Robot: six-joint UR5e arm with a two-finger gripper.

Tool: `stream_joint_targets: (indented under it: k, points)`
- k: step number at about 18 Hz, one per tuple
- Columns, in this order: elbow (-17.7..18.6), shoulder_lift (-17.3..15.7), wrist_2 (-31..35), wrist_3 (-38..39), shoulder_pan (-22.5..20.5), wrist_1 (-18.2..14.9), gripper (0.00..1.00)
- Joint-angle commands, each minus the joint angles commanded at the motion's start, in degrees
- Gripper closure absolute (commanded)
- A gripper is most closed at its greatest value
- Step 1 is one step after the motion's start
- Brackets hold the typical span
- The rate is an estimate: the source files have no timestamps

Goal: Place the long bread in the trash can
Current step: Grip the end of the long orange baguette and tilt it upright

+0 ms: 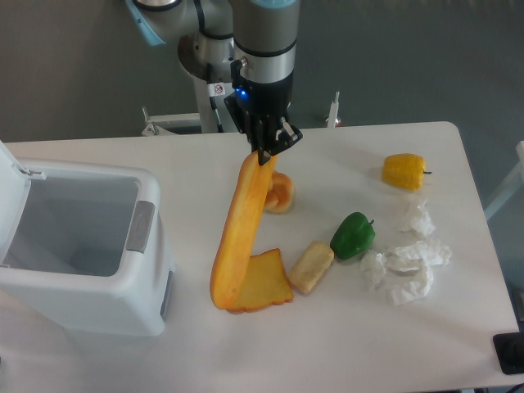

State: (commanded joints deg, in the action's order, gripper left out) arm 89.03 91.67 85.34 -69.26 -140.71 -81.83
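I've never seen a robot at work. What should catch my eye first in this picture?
The gripper at the top middle pinches one end of the long bread, which hangs nearly upright with its lower end by the toast slice. At the left stands the trash can, lid open. Peppers and crumpled paper lie to the right.

White rectangular table (344,344): bears every item below.
Glossy green bell pepper (353,235): landmark, right of centre.
Small pale oblong bread roll (310,267): just left of the pepper, slightly nearer the camera.
Flat square orange toast slice (266,282): left of the roll.
Yellow bell pepper (404,171): behind and right of the green one.
Crumpled white paper tissues (405,258): right of the green pepper.
Small round orange pastry (280,193): behind-left, partly hidden.
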Motion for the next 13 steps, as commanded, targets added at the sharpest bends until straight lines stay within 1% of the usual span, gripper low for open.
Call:
stream_joint_targets:
  k: [11,13]
  points:
    - [-0.5,0.2,-0.2,0.3,0.0,0.1,1.0]
    - [-1.1,0.7,-0.2,0.4,0.1,0.3,1.0]
